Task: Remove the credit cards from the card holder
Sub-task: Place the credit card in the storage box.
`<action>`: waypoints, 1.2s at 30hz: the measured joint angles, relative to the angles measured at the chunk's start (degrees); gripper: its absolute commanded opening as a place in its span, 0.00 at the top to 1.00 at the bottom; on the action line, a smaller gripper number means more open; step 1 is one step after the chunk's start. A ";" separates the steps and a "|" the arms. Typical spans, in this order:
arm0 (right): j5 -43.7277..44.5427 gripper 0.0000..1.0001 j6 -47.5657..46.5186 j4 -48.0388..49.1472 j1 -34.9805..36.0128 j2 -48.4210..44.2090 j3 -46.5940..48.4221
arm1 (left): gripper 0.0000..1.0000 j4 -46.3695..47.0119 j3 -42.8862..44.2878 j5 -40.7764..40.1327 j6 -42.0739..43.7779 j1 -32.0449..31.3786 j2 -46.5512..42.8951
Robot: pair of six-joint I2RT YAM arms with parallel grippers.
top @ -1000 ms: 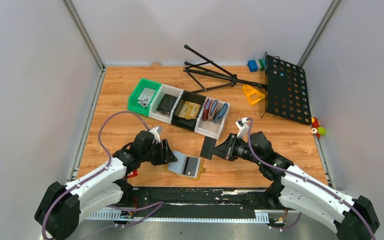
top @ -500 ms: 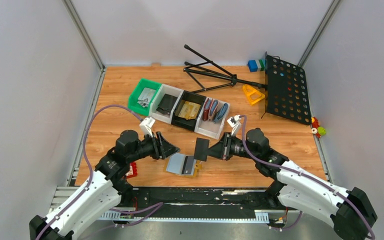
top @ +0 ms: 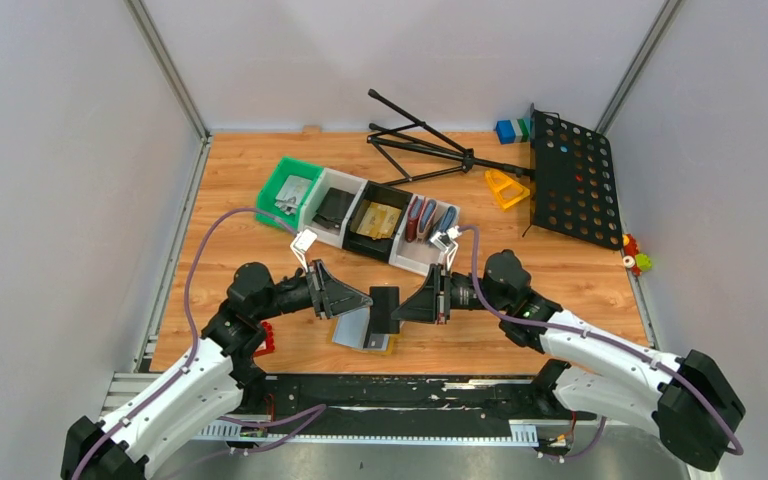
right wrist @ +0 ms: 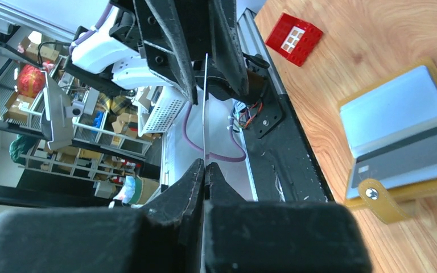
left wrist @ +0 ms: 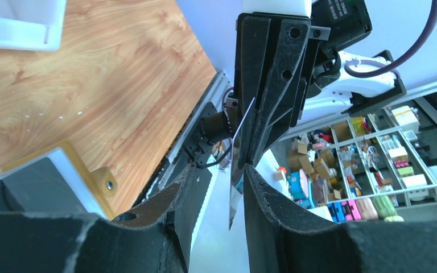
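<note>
The right gripper (right wrist: pixel 205 166) is clamped shut on the edge of one credit card (right wrist: pixel 205 102) and holds it roughly flat in the air well above the card holder (right wrist: pixel 398 122). From the wrist views the card shows edge-on. From above, the face that shows looks dark.

The left gripper (left wrist: pixel 221 173) meets it from the other side of the holder. Its jaws stand apart with the card's free edge between them, and a gap shows on at least one side, so it does not grip yet. This looks like a hand-over of a card already drawn out.

The next move calls for the left jaws to close squarely on the thin edge before the right gripper lets go. A release too soon would let the card fall.

The holder lies open on the table (top: pixel 580 290), pale lining up, with its stud tab at the near corner. A second card (right wrist: pixel 407 154), grey with a dark stripe, sits in its pocket, so I judge the task to be part done.

A red brick (right wrist: pixel 294 35) lies to the left of the holder, near but apart. A row of bins (top: pixel 415 262) stands beyond the holder, on its far side. A black perforated panel (top: pixel 570 178) and a folded tripod (top: pixel 425 150) lie well beyond the holder to the right.

None of these crowds the space over the holder. The two arms, nose to nose above it, are what hem each other in.
</note>
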 measured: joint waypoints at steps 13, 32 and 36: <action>-1.14 1.00 0.44 2.40 0.94 2.71 1.20 | 0.75 5.62 -0.87 3.93 -3.45 0.00 1.01; 0.35 0.42 -0.26 -0.07 1.14 3.08 1.95 | 1.00 2.51 -0.63 5.20 -2.34 -0.04 1.84; 5.88 0.41 -4.07 -9.88 1.14 0.50 3.80 | 1.00 -13.51 4.70 -3.02 5.05 -0.07 2.89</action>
